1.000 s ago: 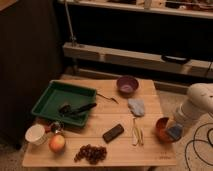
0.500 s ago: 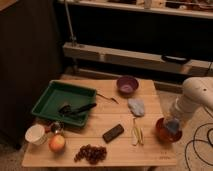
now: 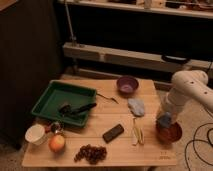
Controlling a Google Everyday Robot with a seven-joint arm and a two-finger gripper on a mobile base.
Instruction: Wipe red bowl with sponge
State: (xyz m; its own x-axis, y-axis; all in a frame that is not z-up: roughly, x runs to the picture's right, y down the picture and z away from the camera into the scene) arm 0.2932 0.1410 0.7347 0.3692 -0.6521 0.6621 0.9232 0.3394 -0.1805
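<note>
The red bowl (image 3: 171, 134) stands at the front right of the wooden table (image 3: 120, 117). My gripper (image 3: 164, 118) hangs at the end of the white arm (image 3: 186, 90), which reaches in from the right. It is shut on a small blue sponge (image 3: 163, 121). The sponge sits at the bowl's left rim, touching or just above it. The bowl's left part is hidden behind the sponge.
A green tray (image 3: 50, 97) holding dark utensils is at the left. A purple bowl (image 3: 127, 85) is at the back, with a grey cloth (image 3: 136, 106) near it. A dark bar (image 3: 113, 133), yellow strips (image 3: 137, 131), grapes (image 3: 91, 153), an apple (image 3: 57, 143) and a white cup (image 3: 36, 133) line the front. Cables (image 3: 197, 145) lie on the floor.
The arm has swung left and slightly back with the sponge, from the bowl's right side to its left rim. The bowl has stayed in place.
</note>
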